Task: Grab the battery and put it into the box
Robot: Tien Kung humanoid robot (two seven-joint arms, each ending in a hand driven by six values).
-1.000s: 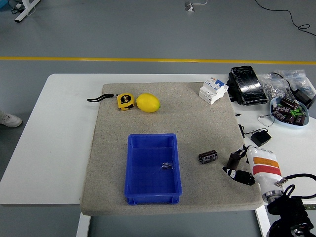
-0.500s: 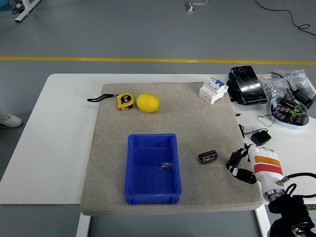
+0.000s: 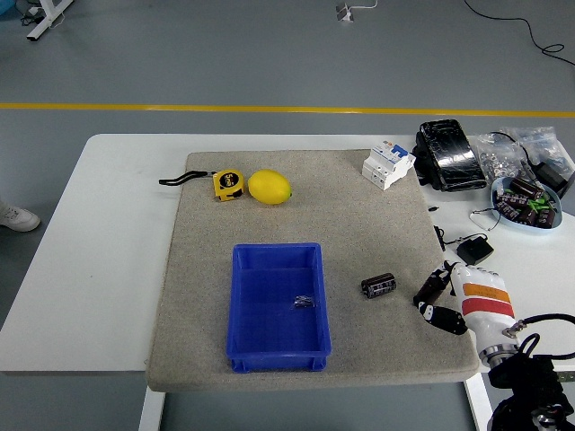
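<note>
A small dark cylindrical battery [image 3: 378,285] lies on its side on the grey mat [image 3: 359,224], to the right of the blue box [image 3: 277,305]. The open blue box holds one small dark item [image 3: 305,303] on its floor. My right hand [image 3: 437,300] comes in from the lower right, on a white forearm with an orange band, and hovers a short way right of the battery without touching it. Its black fingers [image 3: 432,287] are relaxed and hold nothing. My left arm is out of view.
A yellow tape measure [image 3: 227,184] and a lemon [image 3: 269,187] lie at the mat's far left. A white circuit breaker [image 3: 387,164], a black pack [image 3: 449,154], a bowl of parts [image 3: 526,203] and a small black adapter [image 3: 473,249] sit at the right.
My right hand has shifted slightly to the right and up, a little away from the battery. The battery and box have not moved.
</note>
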